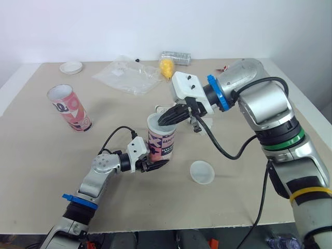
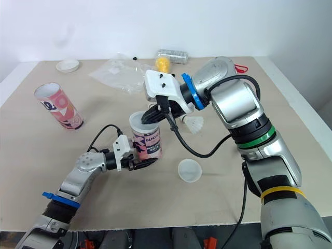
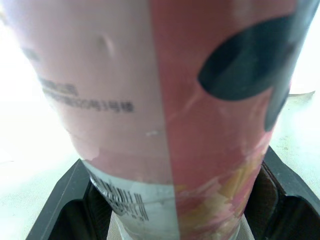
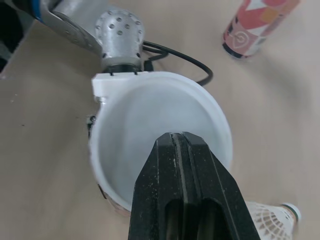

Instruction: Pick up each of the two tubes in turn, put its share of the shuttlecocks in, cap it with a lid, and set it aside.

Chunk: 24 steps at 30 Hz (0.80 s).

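Observation:
A pink printed tube (image 1: 163, 141) stands upright at the table's middle, its base clamped in my left gripper (image 1: 153, 165); both black fingers (image 3: 55, 210) flank it in the left wrist view. My right gripper (image 1: 165, 119) hangs at the tube's open mouth (image 4: 160, 145), fingers pressed together with nothing seen between them. The tube's inside looks white and bare. A white shuttlecock (image 2: 195, 124) lies on the table just right of the tube. The second pink tube (image 1: 70, 108) sits at the left, mouth open. One white lid (image 1: 202, 171) rests in front right of the held tube.
Another white lid (image 1: 71, 67) lies at the back left. A crumpled clear bag (image 1: 127, 75), a yellow shuttlecock (image 1: 166, 67) and a clear container (image 1: 175, 57) sit along the back. A black cable (image 1: 228, 150) droops from my right arm over the table.

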Tool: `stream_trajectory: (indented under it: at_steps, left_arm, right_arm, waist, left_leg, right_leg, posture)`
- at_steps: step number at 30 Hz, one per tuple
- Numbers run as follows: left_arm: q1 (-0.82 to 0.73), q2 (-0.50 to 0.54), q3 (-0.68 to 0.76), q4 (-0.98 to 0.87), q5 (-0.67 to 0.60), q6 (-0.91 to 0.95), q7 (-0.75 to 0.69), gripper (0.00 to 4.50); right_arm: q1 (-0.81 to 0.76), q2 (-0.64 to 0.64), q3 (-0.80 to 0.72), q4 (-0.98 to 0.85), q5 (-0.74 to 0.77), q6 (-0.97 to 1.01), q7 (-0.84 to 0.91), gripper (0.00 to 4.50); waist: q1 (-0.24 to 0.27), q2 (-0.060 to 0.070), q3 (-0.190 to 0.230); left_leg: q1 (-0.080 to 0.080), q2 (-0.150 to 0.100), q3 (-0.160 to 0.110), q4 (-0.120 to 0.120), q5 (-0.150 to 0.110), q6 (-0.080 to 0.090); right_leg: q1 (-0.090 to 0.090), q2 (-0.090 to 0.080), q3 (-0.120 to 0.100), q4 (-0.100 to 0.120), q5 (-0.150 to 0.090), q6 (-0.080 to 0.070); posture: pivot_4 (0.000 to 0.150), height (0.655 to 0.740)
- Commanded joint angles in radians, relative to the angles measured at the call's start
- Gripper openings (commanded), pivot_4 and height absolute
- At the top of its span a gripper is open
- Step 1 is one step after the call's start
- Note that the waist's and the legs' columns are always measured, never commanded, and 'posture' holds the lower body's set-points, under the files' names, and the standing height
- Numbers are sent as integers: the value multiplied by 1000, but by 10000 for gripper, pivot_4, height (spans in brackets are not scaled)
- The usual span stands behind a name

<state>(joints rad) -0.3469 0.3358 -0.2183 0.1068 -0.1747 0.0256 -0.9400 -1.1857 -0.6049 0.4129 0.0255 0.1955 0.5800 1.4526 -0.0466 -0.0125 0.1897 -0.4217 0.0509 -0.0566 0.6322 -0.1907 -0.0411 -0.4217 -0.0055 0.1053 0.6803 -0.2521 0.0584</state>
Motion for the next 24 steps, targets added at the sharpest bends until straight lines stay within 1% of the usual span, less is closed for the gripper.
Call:
stream_trajectory:
  at_steps: [1,7,14,20,24]
  left_arm:
    - [14,0,-21,21,12,19,-1,30271]
    - [10,-2,-24,27,13,16,-5,30271]
    - [6,-5,-27,31,14,14,-8,30271]
    - [5,-9,-28,35,16,9,-6,30271]
    - [4,-12,-27,37,15,9,-2,30271]
  right_arm:
    - [-28,-12,-27,-36,13,-1,13,322]
    - [-37,7,-55,-67,69,87,1,322]
    - [-6,17,-11,-65,48,118,-34,322]
    - [-5,12,26,-49,21,102,-29,322]
    - [3,5,68,-39,-11,53,-1,322]
  waist:
    - [0,0,0]
    - [0,0,0]
    - [0,0,0]
    - [0,0,0]
    - [0,0,-1]
  left_leg:
    - [0,0,0,0,0,0]
    - [0,0,0,0,0,0]
    - [0,0,0,0,0,0]
    - [0,0,0,0,0,0]
    - [0,0,0,0,0,0]
  right_leg:
    - [0,0,0,0,0,0]
    - [0,0,0,0,0,0]
    - [0,0,0,0,0,0]
    - [0,0,0,0,0,0]
    - [0,0,0,0,0,0]
  posture:
    - [1500,7400]
    - [1500,7400]
    - [1500,7400]
    - [1500,7400]
    - [1500,7400]
